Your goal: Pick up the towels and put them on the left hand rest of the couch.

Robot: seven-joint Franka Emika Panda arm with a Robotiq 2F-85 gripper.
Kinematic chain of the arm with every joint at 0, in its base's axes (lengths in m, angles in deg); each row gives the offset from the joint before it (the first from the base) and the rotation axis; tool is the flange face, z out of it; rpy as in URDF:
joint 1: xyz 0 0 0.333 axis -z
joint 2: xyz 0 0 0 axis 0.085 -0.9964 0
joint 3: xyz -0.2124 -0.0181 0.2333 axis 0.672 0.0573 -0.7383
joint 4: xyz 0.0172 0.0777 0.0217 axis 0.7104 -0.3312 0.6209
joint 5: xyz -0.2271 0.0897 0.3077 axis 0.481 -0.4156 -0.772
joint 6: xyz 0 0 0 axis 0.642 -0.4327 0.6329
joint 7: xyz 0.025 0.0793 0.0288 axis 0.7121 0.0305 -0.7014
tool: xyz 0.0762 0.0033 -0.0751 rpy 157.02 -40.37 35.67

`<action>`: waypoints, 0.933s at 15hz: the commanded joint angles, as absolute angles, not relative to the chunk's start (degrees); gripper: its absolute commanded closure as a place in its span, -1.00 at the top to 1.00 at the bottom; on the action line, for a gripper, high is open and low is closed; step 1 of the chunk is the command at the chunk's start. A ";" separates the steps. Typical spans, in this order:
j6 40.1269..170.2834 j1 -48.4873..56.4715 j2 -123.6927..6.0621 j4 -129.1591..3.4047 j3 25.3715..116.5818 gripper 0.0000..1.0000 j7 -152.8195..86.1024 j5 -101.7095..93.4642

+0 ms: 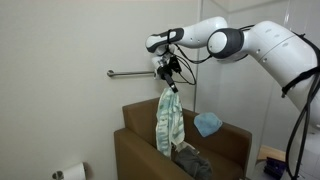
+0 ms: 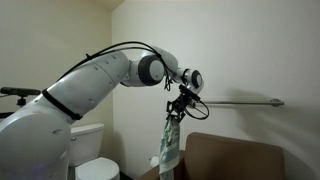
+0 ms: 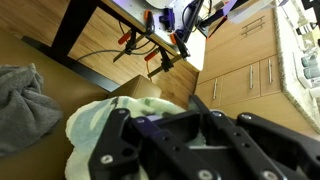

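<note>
My gripper [image 1: 168, 80] is shut on a pale green patterned towel [image 1: 168, 122] and holds it high above the brown couch [image 1: 135, 150]. The towel hangs straight down from the fingers, its lower end near the couch seat. It shows the same way in both exterior views: gripper [image 2: 178, 108], towel [image 2: 168, 146]. A dark grey towel [image 1: 191, 160] lies on the couch seat, and a light blue towel [image 1: 208, 123] lies on the couch's right arm. In the wrist view the green towel [image 3: 95, 125] bunches behind the black fingers [image 3: 175, 125], and the grey towel [image 3: 25, 105] lies at the left.
A metal grab bar [image 1: 130, 73] is fixed to the wall behind the couch, also visible in an exterior view [image 2: 240, 102]. A toilet [image 2: 92, 155] stands beside the couch and a toilet paper roll [image 1: 70, 172] hangs low on the wall. Wooden cabinets [image 3: 240, 60] show at the upper right of the wrist view.
</note>
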State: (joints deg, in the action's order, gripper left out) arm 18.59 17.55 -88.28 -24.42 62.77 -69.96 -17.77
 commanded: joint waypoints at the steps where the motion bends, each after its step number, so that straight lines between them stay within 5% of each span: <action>1: 17.79 20.19 -87.63 -22.47 63.60 -1.00 -71.32 -17.79; 14: 17.15 34.29 -94.25 -4.80 66.19 -1.00 -62.44 -27.67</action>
